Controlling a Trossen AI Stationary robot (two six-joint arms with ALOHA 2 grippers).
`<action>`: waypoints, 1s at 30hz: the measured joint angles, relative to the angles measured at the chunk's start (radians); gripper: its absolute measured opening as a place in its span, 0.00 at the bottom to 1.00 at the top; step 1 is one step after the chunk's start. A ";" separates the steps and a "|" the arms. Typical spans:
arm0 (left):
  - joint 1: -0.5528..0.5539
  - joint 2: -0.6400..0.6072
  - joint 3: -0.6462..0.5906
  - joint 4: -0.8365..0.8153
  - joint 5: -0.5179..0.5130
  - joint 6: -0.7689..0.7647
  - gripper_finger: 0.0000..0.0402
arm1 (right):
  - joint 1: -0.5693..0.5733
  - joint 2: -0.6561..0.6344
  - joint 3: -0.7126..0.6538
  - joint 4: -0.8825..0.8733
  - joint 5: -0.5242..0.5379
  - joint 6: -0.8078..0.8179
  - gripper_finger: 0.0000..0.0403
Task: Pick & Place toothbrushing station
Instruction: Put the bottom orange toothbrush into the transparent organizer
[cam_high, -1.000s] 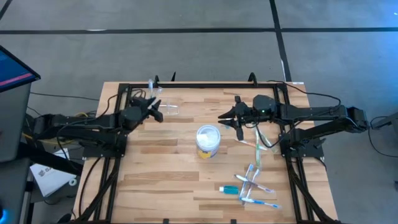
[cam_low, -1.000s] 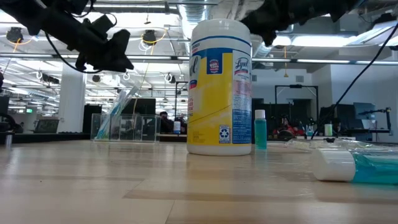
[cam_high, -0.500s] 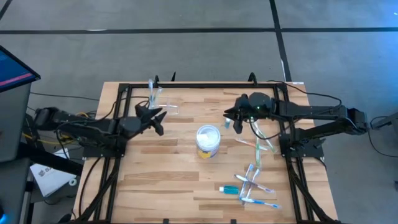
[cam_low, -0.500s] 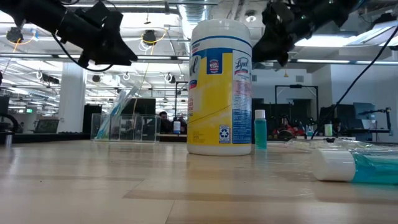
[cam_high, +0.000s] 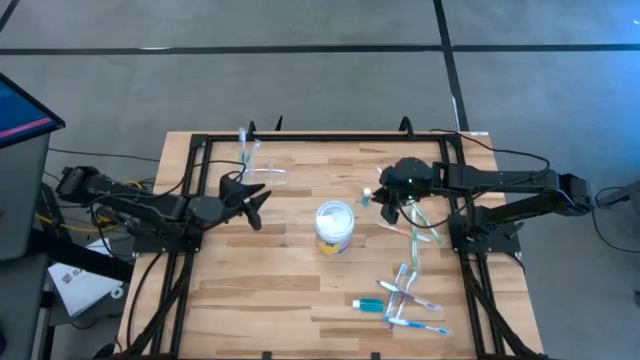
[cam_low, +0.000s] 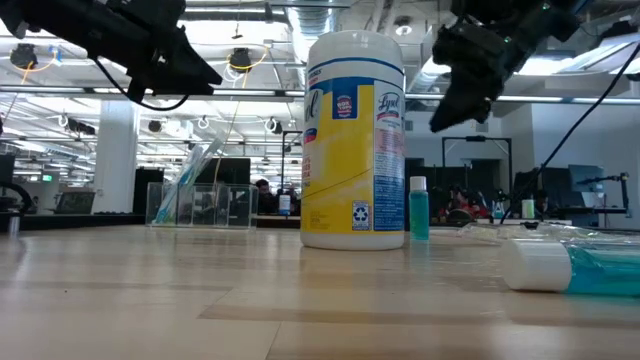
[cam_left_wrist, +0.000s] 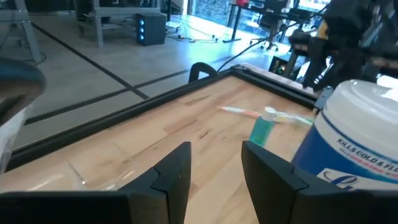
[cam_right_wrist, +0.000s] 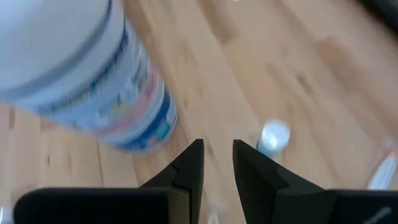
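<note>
while the left tool (cam_high: 255, 195) hovers (empty), the toothbrushing station (cam_high: 262, 172) stands just beyond.

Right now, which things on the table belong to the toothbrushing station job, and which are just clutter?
Job: clear plastic organiser stand; small upright teal bottle; lying teal tube; scattered wrapped toothbrushes; left gripper, empty; right gripper, empty.

Clutter: white-lidded yellow wipes tub.

Left gripper (cam_high: 255, 195) hovers mid-air, jaws parted and empty; right gripper (cam_high: 385, 205) points down, fingers slightly apart, holding nothing.
</note>
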 joint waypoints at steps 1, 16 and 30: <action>-0.003 0.000 0.000 0.001 0.000 0.000 0.34 | 0.008 0.000 0.000 -0.027 0.000 0.005 0.19; -0.031 0.000 0.000 0.009 0.014 0.000 0.34 | 0.090 0.004 -0.007 -0.223 0.005 0.091 0.19; -0.031 0.000 0.000 0.015 0.014 0.000 0.34 | 0.118 0.202 -0.011 -0.228 0.038 0.088 0.19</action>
